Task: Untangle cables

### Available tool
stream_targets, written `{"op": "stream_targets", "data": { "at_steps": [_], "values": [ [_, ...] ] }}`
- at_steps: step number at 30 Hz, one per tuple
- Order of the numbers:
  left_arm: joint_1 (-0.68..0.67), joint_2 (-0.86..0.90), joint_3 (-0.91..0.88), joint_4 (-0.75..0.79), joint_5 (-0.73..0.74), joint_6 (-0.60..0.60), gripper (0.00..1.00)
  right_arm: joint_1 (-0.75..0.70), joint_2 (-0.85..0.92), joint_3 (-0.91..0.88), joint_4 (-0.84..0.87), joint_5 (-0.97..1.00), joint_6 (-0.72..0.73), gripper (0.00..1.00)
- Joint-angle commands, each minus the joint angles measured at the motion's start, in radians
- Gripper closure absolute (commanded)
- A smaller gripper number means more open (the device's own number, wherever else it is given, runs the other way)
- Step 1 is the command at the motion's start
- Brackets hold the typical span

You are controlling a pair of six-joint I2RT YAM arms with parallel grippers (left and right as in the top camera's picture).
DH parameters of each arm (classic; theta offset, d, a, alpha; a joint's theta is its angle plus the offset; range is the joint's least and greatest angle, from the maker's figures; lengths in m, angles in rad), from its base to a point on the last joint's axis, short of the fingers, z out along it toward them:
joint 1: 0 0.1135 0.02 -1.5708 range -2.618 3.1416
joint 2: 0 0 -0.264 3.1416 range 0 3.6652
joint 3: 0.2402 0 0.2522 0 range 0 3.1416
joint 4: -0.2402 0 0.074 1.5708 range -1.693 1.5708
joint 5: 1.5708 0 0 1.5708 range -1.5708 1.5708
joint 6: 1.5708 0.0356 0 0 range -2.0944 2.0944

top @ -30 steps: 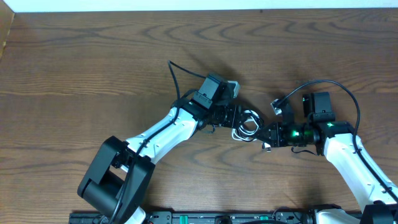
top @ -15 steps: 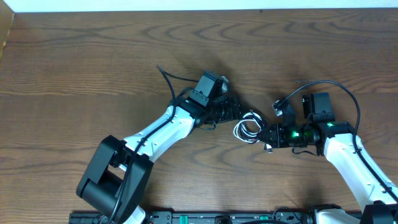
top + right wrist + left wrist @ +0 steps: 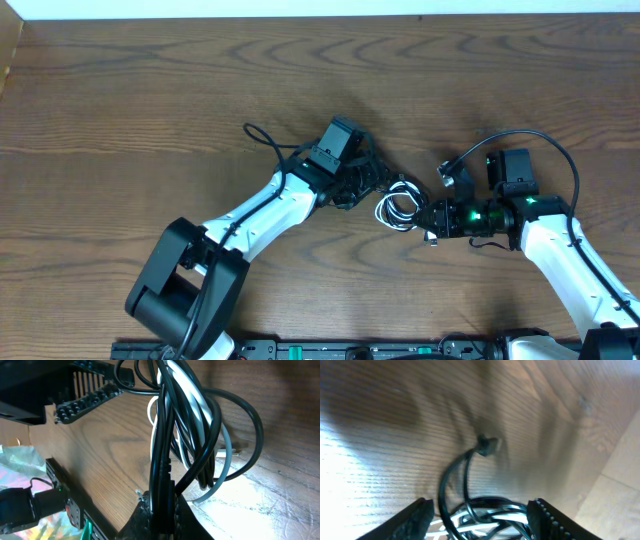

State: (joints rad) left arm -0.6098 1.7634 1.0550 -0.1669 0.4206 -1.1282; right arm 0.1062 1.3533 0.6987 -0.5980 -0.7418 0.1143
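1. Find the white cable (image 3: 187, 400) looped in the air near the middle of the scene, coiled together with the black cable (image 3: 162, 435) in one bundle.
2. Note that the black cable curling off to the left is the left arm's own, not part of the bundle.
3. In the right wrist view, see the two wound together, black strands wrapped over white.
4. Right claw (image 3: 159, 506): clamped tight on a black strand at the right edge of the bundle. Use it as the anchor and hold it steady and low.
5. Left claw (image 3: 481, 512): partly open and astride the bundle, with black and white strands running between its fingers (image 3: 417, 515). Cannot tell whether anything is pinched.
6. Spot the black plug end (image 3: 487, 445) poking out beyond those fingers.
7. Likely step in hand: taking hold of the bundle with the left claw too. Close on black and white together.
8. Pull left and slightly far, slowly, watching for loops snagging. Ease off and grip again if the bundle tightens.
9. Probably early going, with nothing freed yet.
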Motion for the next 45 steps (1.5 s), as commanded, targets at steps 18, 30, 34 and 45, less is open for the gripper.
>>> {"op": "stream_targets", "data": {
  "at_steps": [18, 30, 34, 45],
  "values": [
    [0.018, 0.051, -0.006, -0.011, -0.055, 0.069, 0.93, 0.007, 0.005, -0.002, -0.002, 0.029, 0.001, 0.99],
    [0.109, -0.246, -0.004, -0.038, -0.023, 0.56, 0.93, 0.007, 0.005, -0.002, -0.067, 0.447, 0.118, 0.94],
    [0.109, -0.341, -0.004, -0.084, -0.021, 0.597, 0.92, 0.007, 0.005, -0.002, -0.064, 0.415, 0.117, 0.76],
    [0.101, -0.346, -0.004, -0.256, -0.01, 0.597, 0.93, 0.007, 0.005, -0.002, -0.045, 0.365, 0.117, 0.6]
  ]
}}
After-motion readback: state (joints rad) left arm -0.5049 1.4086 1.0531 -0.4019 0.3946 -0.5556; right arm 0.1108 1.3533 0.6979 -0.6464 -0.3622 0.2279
